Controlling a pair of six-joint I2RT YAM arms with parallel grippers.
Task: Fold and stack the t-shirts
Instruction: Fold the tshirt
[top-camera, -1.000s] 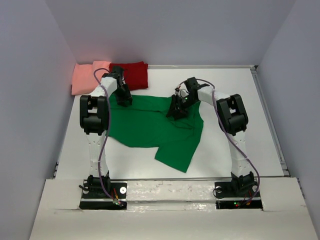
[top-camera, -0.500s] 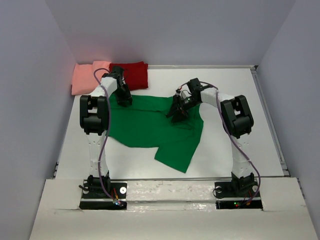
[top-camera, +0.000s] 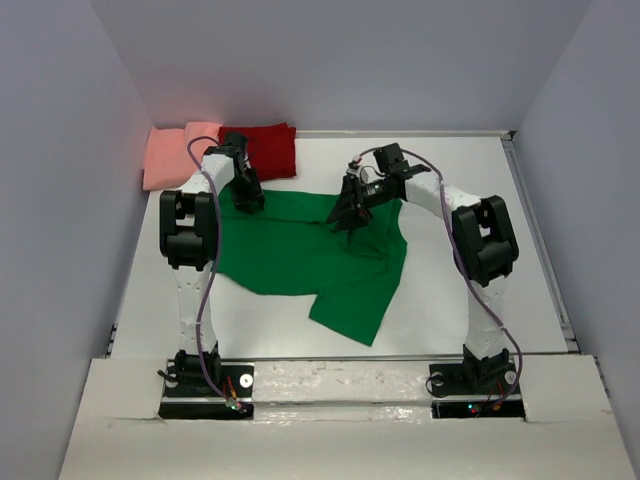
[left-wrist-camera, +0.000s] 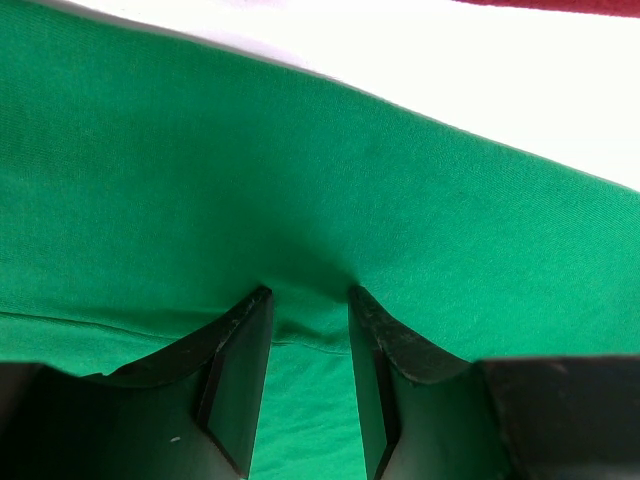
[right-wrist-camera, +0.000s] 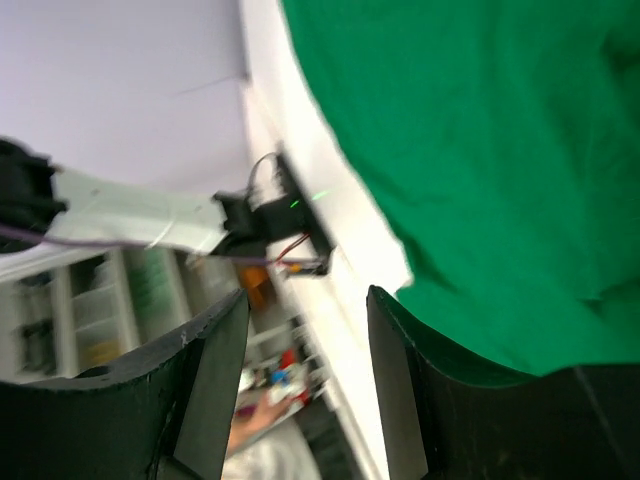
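The bright green t-shirt (top-camera: 300, 255) lies spread on the white table, with one part trailing toward the near edge. My left gripper (top-camera: 250, 198) is down on its far left edge. In the left wrist view the gripper (left-wrist-camera: 308, 295) is partly open on the green t-shirt (left-wrist-camera: 330, 180). My right gripper (top-camera: 348, 215) hangs tilted over the shirt's far right part. In the right wrist view this gripper (right-wrist-camera: 305, 295) is open and empty, with green t-shirt (right-wrist-camera: 480, 150) beyond it. The salmon-pink t-shirt (top-camera: 175, 155) and dark red t-shirt (top-camera: 265, 148) lie folded at the far left.
Grey walls close the table (top-camera: 470, 200) on three sides. A raised rim runs along the right edge (top-camera: 545, 250). The arm bases (top-camera: 205, 375) stand at the near edge. The right wrist view shows the left arm's base (right-wrist-camera: 270, 215) and blurred room clutter beyond the table.
My right arm has lifted and swung toward the back, its gripper now higher over the shirt's far edge. The left arm and the shirts have not moved.
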